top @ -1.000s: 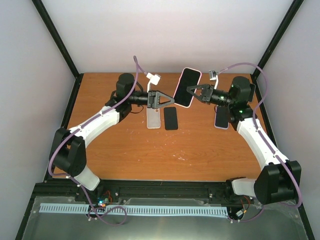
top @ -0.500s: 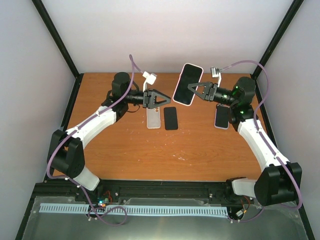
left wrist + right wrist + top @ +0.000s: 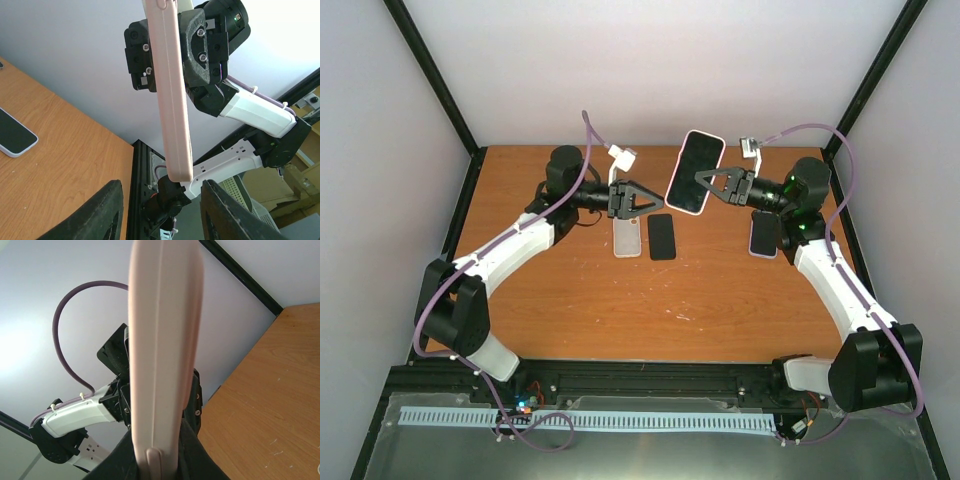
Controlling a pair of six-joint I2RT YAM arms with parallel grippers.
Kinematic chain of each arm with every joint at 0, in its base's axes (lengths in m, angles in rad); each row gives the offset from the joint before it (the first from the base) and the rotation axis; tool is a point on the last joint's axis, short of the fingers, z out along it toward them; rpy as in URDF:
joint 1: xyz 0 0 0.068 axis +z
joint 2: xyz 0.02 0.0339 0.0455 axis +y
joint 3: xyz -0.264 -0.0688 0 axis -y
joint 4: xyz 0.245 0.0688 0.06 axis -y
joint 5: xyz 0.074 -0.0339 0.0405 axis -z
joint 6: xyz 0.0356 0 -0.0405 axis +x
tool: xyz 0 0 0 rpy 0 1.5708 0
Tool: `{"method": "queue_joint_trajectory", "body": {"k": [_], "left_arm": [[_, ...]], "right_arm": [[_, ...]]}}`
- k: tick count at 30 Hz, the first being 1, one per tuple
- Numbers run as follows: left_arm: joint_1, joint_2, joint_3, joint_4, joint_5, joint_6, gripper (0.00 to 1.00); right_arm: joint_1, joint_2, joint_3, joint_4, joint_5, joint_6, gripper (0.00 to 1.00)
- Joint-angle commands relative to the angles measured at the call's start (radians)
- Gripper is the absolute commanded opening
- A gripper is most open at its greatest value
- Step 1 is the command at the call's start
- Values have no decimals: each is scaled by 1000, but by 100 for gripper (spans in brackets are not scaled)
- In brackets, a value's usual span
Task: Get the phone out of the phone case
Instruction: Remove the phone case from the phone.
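My right gripper [image 3: 704,184] is shut on the phone in its pink case [image 3: 695,171] and holds it on edge, high above the table. In the right wrist view the case [image 3: 165,340] stands edge-on between my right fingers [image 3: 120,460]. My left gripper [image 3: 655,198] is open and empty, just left of the case's lower end and not touching it. In the left wrist view the case [image 3: 172,95] hangs edge-on above the gap between the open left fingers [image 3: 107,210], with the right gripper gripping it from behind.
An empty pale phone case [image 3: 627,237] and a black phone [image 3: 662,236] lie side by side on the wooden table [image 3: 650,300] under the grippers. A lilac-cased phone [image 3: 763,237] lies under the right arm and shows in the left wrist view [image 3: 15,135].
My left gripper has drawn back a little to the left, away from the case. My right gripper has lifted the cased phone slightly and keeps hold of it.
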Motion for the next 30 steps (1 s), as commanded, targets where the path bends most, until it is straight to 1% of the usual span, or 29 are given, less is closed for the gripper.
{"method": "queue_joint_trajectory", "body": {"k": [1,5,8,10,12,16,18,21,22,25,30], "left_arm": [[-13,7,28,16,-9,9,44],[-16,11,28,13,-16,8,43],[-16,15,28,4,-28,8,37],[-16,18,28,3,-36,3,35],[-16,22,25,11,-36,-2,35],[-16,24,24,30,-19,-16,39],[-16,24,20,75,12,-48,40],[-16,24,-9,192,57,-135,39],[-16,24,-13,208,60,-147,39],[-16,26,-7,182,39,-134,39],[-17,31,4,128,3,-98,35]], "right_arm": [[0,-30,6,84,-14,2,3],[0,-29,1,80,-13,2,3],[1,-30,0,82,-13,3,3],[2,-30,1,84,-12,4,3],[3,-32,-1,81,-12,1,3],[3,-34,0,67,-12,-9,3],[3,-34,-1,61,-10,-14,3],[3,-34,-1,49,-8,-28,3],[3,-34,-2,47,-8,-28,3],[5,-35,-3,45,-9,-29,3],[8,-34,1,49,-7,-21,3]]}}
